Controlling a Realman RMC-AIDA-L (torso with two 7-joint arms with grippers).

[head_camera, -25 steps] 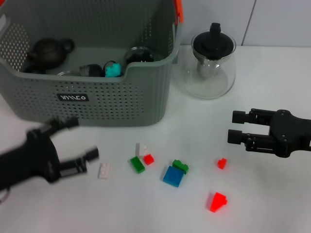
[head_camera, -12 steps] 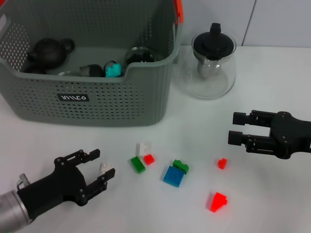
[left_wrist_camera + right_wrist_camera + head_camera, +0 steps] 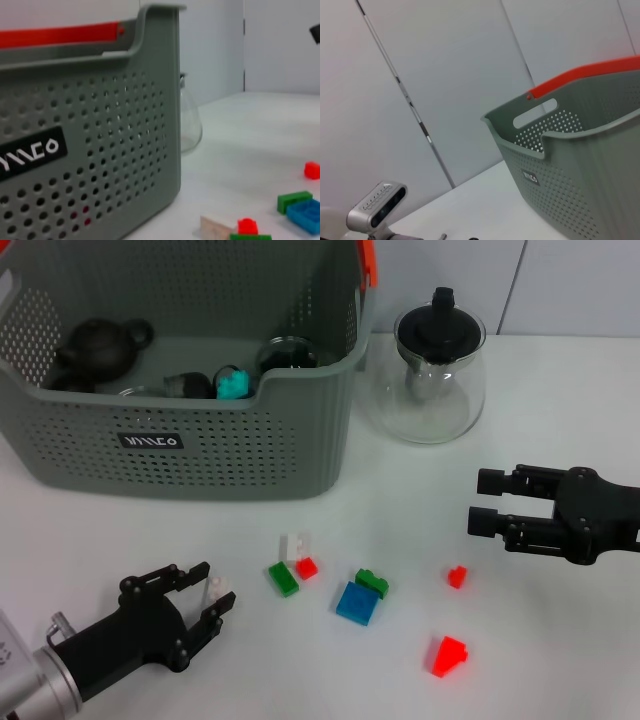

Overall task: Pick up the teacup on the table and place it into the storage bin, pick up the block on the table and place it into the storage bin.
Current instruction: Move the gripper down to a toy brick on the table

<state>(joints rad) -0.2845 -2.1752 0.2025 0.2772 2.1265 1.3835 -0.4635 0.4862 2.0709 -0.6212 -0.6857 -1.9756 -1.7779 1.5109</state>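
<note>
Pictured from the head camera: grey bin (image 3: 190, 455) on the white counter (image 3: 560, 420), filling the far left, left wall cut off by the frame edge. Inside the bin: a dark teapot (image 3: 98, 346), a teal piece (image 3: 233, 385), and darker items hard to make out behind the front wall. Just right of the bin, almost touching its corner: a glass teapot (image 3: 428, 380) with black lid.

In front of the bin, well clear of its wall: scattered blocks on open counter. White block (image 3: 294, 545), red block (image 3: 306, 567) and green block (image 3: 283, 578) bunched close together; farther right, a blue block (image 3: 356, 603) touching a small green one (image 3: 372, 583); beyond those, two red pieces (image 3: 456, 576) and (image 3: 448, 656) apart from the rest.

Left end effector (image 3: 205, 592) low at the near left of the blocks, fingers spread apart, holding nothing; a pale block (image 3: 218, 589) between the fingertips, partly hidden and blurred, contact impossible to judge. Arm cut off at the frame corner.

Right end effector (image 3: 482, 502) hovering right of the blocks, in front of the glass teapot, fingers parted, empty, bare counter all around.

No teacup clearly identifiable on the counter.
</note>
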